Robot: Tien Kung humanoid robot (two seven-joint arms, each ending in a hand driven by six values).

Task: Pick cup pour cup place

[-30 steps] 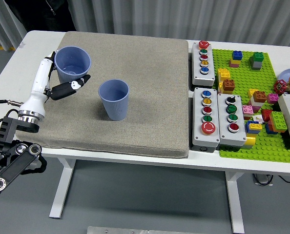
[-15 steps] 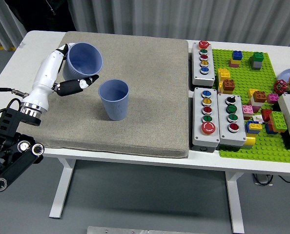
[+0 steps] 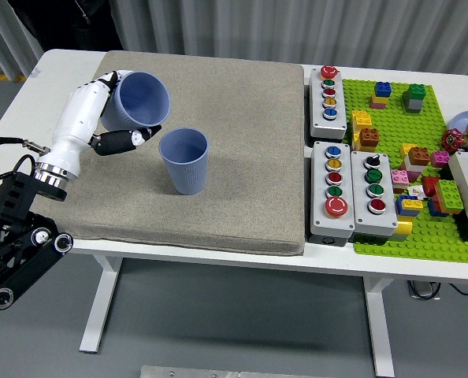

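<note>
Grey curtains run behind a white worktop (image 3: 68,63) with a grey fabric mat (image 3: 242,150) across most of it, so pretty plain setup. The left hand (image 3: 112,118) is clamped on a blue cup (image 3: 139,98), held up off the mat and tipped toward a second blue cup (image 3: 183,161) standing upright just beside it, lower and to the right. Looks like the pour step to me.

What could go wrong: the tilted rim sits up and left of the standing cup's mouth rather than squarely over it, so anything coming out might land on the mat. Swinging in closer could also knock the standing cup, which looks light and easy to tip.

Can't see if the held cup has anything in it, the inside just reads as blue. Fingers behind the cup are mostly hidden, only the dark thumb side and the fingertips at the top-left rim show. Right arm isn't in frame. Button boxes (image 3: 332,189) and a green brick plate (image 3: 423,157) sit well off to the right.
</note>
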